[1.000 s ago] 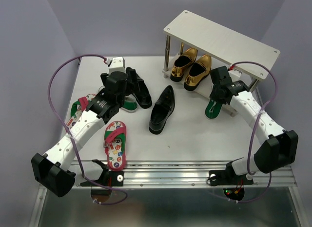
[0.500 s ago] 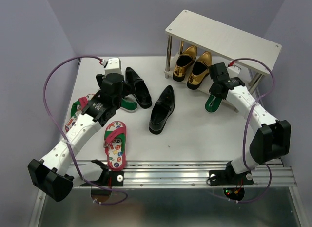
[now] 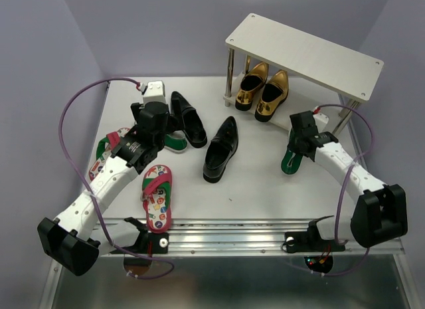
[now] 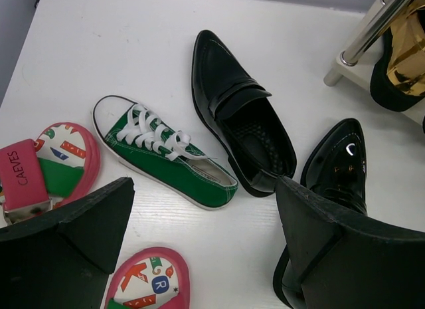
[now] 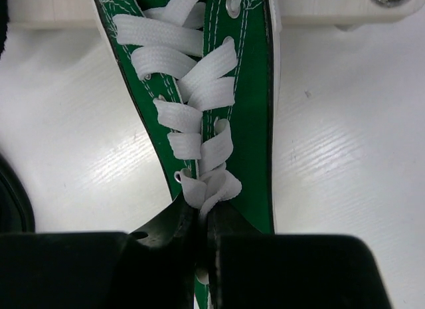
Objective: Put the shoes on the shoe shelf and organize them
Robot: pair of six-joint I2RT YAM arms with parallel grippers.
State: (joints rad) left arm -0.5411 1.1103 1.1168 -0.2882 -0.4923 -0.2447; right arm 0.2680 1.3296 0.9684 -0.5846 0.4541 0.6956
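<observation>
The shoe shelf [image 3: 305,53] stands at the back right, with a pair of gold loafers [image 3: 262,90] on its low board. My right gripper [image 3: 302,137] is shut on the laces and tongue of a green sneaker [image 3: 291,160], just in front of the shelf; the right wrist view shows the jaws [image 5: 202,219] pinching this sneaker [image 5: 246,123]. My left gripper [image 3: 156,123] is open above the second green sneaker [image 4: 166,159] and a black loafer [image 4: 242,119]. Another black loafer [image 3: 221,148] lies mid-table. Flip-flops lie at the left [image 3: 158,196] [image 3: 105,151].
The shelf's metal leg [image 4: 372,30] and a gold loafer [image 4: 405,56] show at the upper right of the left wrist view. The shelf's pale low board [image 5: 319,6] crosses the top of the right wrist view. Purple walls close in at the left and the back.
My right gripper has drawn back from the shelf toward the near edge, with the green sneaker in it. The left gripper has barely moved.
</observation>
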